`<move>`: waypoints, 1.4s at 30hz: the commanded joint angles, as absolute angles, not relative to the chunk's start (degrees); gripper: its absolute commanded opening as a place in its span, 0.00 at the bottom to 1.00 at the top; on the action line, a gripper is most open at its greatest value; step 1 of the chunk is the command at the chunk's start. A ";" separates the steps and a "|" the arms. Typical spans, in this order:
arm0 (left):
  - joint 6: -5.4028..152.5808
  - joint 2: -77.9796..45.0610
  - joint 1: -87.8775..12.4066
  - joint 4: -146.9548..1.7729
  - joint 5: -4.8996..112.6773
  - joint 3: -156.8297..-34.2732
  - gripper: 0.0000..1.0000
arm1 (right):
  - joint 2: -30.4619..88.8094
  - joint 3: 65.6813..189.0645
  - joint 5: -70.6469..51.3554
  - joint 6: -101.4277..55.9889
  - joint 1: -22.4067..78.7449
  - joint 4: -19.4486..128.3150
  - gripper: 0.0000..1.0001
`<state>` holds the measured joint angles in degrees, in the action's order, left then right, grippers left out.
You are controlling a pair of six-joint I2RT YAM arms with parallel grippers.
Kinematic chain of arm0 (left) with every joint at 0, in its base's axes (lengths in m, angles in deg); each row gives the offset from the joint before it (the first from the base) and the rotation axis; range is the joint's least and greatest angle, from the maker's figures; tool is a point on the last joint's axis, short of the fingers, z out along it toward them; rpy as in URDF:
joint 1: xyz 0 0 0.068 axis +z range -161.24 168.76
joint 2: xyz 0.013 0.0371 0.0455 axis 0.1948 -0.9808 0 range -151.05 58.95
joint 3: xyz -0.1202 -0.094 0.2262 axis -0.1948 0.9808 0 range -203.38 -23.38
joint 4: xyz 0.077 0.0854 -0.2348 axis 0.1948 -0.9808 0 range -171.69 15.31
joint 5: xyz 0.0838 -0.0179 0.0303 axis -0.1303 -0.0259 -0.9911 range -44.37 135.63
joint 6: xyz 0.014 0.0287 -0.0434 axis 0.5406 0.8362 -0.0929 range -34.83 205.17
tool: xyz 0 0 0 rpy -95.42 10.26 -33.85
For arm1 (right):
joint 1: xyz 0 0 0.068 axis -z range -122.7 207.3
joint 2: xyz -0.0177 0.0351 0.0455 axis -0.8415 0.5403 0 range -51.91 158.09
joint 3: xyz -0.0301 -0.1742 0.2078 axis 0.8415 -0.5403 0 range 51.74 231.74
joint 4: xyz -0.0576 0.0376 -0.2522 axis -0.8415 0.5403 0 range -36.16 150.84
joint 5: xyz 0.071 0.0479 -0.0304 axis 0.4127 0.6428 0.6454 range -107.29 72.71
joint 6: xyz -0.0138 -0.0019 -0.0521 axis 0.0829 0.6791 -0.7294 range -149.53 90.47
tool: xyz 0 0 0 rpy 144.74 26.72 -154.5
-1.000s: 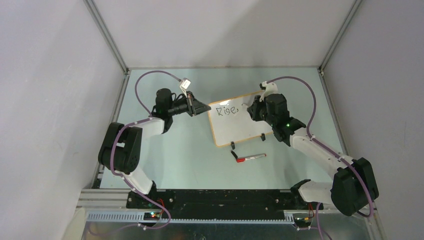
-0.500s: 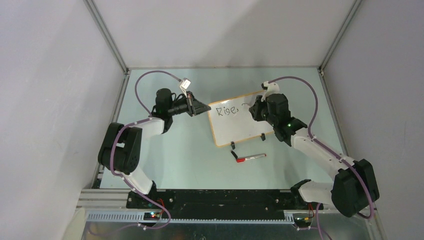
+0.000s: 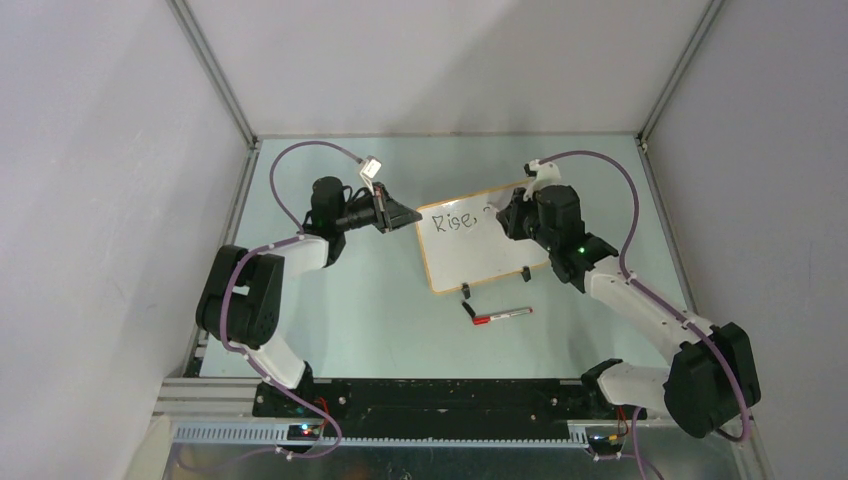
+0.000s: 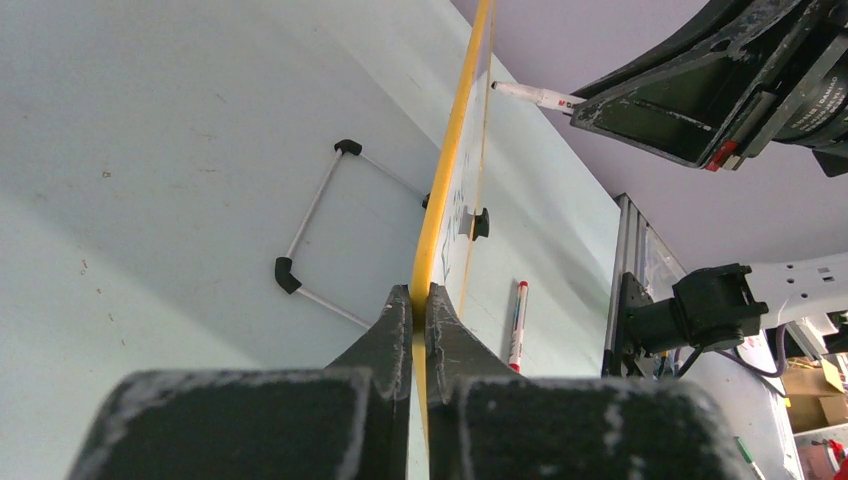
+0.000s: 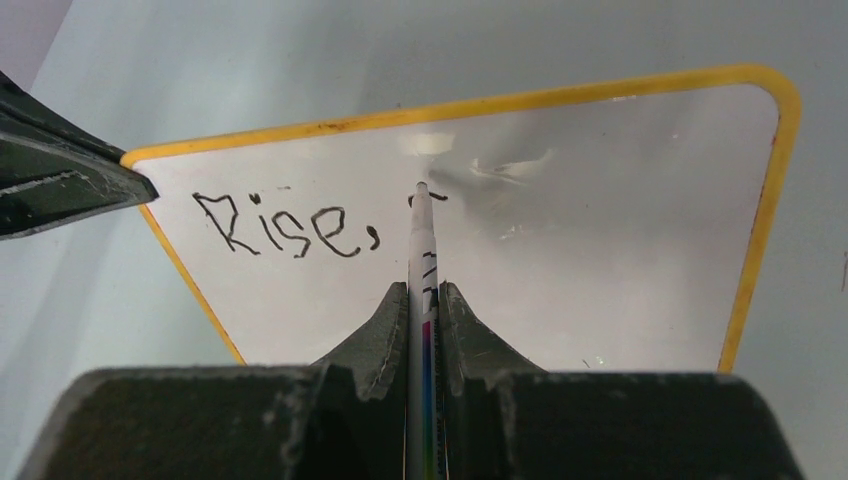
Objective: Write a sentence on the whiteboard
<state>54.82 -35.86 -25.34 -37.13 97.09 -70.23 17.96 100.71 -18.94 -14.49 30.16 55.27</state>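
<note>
Two-arm writing station, seen from above and from both wrists. The whiteboard (image 3: 490,255), a white panel in a thin yellow-orange frame with rounded corners, sits on the far middle of the pale table (image 3: 340,300), turned slightly askew, between the two arms.

The left pincer (image 4: 420,297) is closed on the board's left edge. Its two fingers meet on the frame, one on each face, near the upper left corner. From this wrist the board is seen edge-on, and whether it lies flat or is propped cannot be told.

The right pincer (image 5: 424,292) hangs over the board's upper right part, well apart from the left one, clamped around a white marker (image 5: 419,225). The marker points away from the wrist, toward the board's far edge. Its tip is just off the board face, near a small black stroke.

Of the sentence (image 5: 290,225), only the word "Rise," shows, in black along the top line. It begins beside the left pincer's fingers and ends just left of the marker tip.

Two black clip feet (image 3: 466,292) sit on the board's near edge. A second marker (image 3: 503,314), red-capped, lies on the table just nearer than that edge, apart from both pincers. A thin wire bracket (image 4: 287,275) with black corners lies beside the board's back.
</note>
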 commanded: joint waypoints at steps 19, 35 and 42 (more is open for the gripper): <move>56.96 -33.61 -24.87 -37.16 97.32 -71.19 0.02 | 20.82 106.14 -18.60 -14.33 30.58 53.57 0.00; 57.05 -33.50 -24.90 -37.24 97.39 -71.06 0.02 | 21.62 106.09 -19.37 -14.48 30.74 56.61 0.00; 57.04 -33.48 -24.86 -37.34 97.51 -71.14 0.02 | 21.64 106.14 -19.06 -14.44 30.75 57.69 0.00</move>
